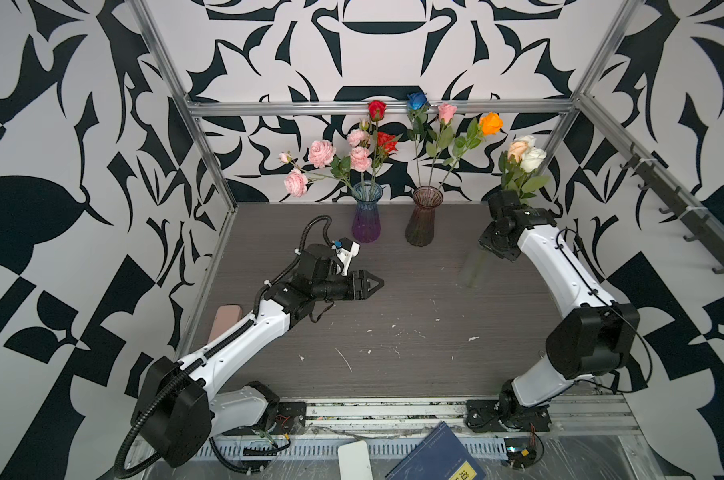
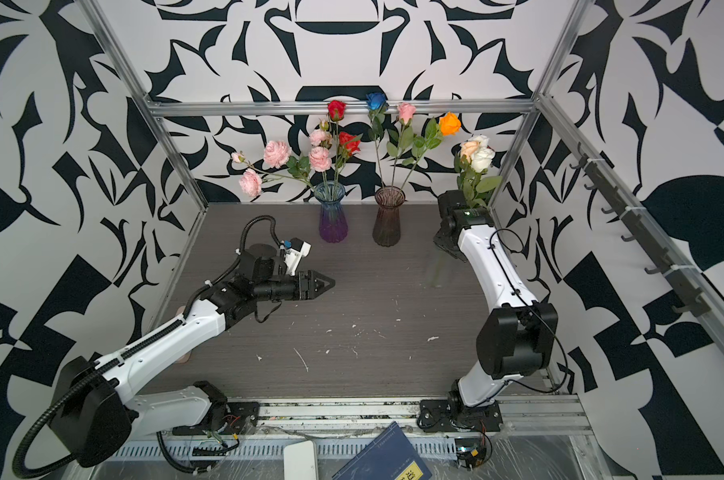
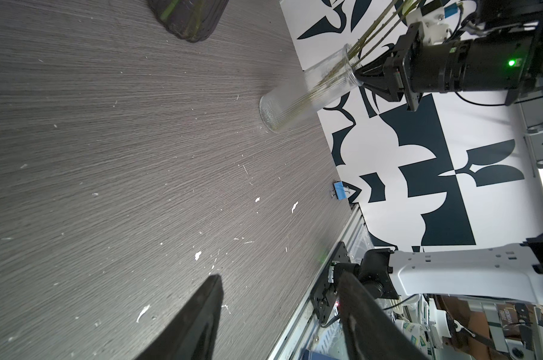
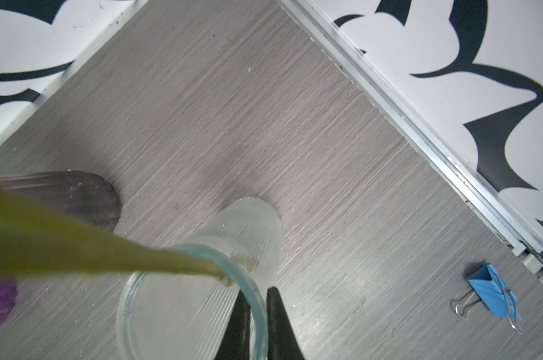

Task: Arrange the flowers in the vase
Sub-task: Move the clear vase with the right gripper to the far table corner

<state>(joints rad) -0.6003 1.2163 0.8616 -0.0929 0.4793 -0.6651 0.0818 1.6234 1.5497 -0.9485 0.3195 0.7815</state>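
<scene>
While the right end effector (image 4: pixel 257 291) clenches the rim of the tilted clear vase (image 4: pixel 251 224) of roses (image 1: pixel 525 154), the left end effector (image 1: pixel 377 284) hovers released above the desk (image 1: pixel 393 324).

No legible txt: blue book (image 1: pixel 435 455) has yellow label (image 1: pixel 467 474) w/ cut-off char, unreadable.

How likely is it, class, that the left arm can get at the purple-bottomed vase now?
Probably yes. The left gripper hovers with fingers open, and only bare table lies between it and the purple-bottomed vase. The right gripper is off to one side, shut on the clear vase.
</scene>
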